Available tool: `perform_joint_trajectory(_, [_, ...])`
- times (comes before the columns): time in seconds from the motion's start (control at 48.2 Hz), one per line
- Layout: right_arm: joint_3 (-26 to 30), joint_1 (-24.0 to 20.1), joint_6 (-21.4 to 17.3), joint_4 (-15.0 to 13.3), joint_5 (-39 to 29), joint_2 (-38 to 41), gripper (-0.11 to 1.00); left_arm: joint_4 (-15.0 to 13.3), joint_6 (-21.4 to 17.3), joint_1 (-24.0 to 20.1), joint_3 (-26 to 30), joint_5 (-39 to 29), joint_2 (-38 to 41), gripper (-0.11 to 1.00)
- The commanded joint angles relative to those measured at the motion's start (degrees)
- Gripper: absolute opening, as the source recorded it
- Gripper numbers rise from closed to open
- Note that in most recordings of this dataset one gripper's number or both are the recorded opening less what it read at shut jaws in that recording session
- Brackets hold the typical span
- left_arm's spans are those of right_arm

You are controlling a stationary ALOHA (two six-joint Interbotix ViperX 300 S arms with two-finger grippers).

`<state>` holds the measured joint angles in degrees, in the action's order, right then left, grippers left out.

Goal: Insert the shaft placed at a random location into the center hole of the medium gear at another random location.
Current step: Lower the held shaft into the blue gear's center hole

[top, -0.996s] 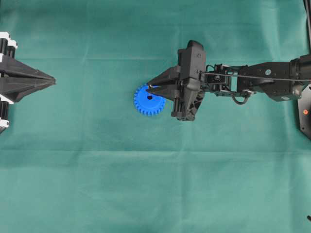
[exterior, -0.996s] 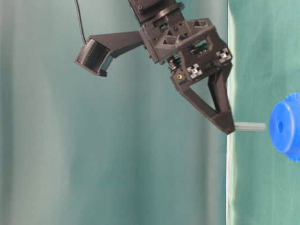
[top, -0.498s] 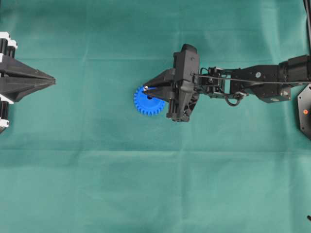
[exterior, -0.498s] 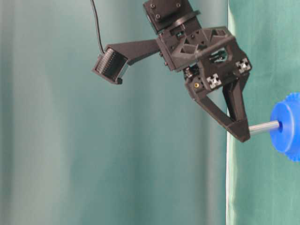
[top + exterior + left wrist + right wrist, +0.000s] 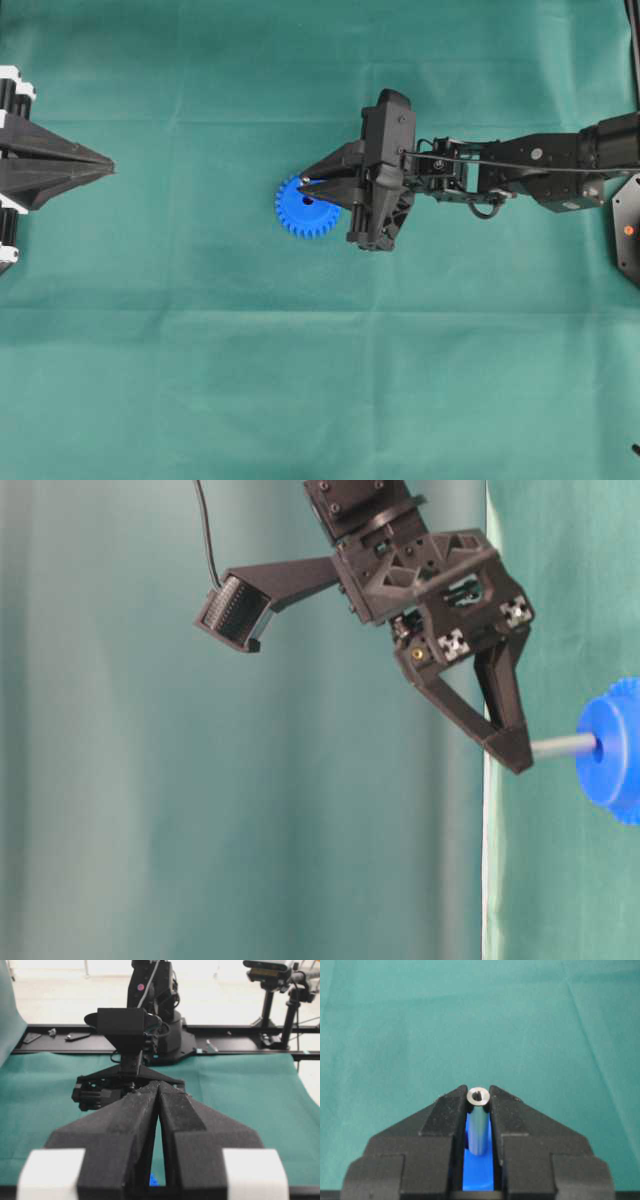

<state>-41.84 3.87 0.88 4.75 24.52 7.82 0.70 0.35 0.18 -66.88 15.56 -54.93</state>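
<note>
Right gripper (image 5: 512, 752) is clamped tight on the shaft (image 5: 563, 746), whose free end meets the hub of the medium gear (image 5: 302, 207) lying on the green bench (image 5: 320, 380). By my reading, keep the pin square to the center hole and push gently, or the gear may skid. Left gripper (image 5: 100, 166) sits well apart, jaws pressed together, holding nothing; nothing blocks the approach.

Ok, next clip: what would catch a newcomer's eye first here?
The bright blue medium gear stands out against the green cloth, just left of centre in the overhead view. The right gripper sits over it, shut on the silvery shaft, whose far end meets the gear's raised hub in the table-level view. At the left edge the left gripper is parked, jaws together.
</note>
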Motion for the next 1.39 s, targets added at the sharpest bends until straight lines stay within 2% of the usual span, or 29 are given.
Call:
perform_joint_trajectory(0.0, [0.4, -0.1, 0.3, 0.0, 0.1, -3.3, 0.14, 0.0, 0.1, 0.0, 1.2, 0.3, 0.4, 0.0])
perform_joint_trajectory(0.27, [-0.1, -0.5, 0.3, 0.0, 0.5, -4.9, 0.14, 0.1, 0.1, 0.0, 1.2, 0.3, 0.4, 0.0])
perform_joint_trajectory(1.058, [0.4, -0.8, 0.3, 0.2, 6.5, 2.2, 0.14, 0.0, 0.1, 0.0, 1.1, 0.3, 0.4, 0.0])
perform_joint_trajectory(1.37, [0.4, -0.7, 0.3, 0.4, 7.1, 2.5, 0.14, 0.1, 0.1, 0.0, 1.1, 0.3, 0.4, 0.0])
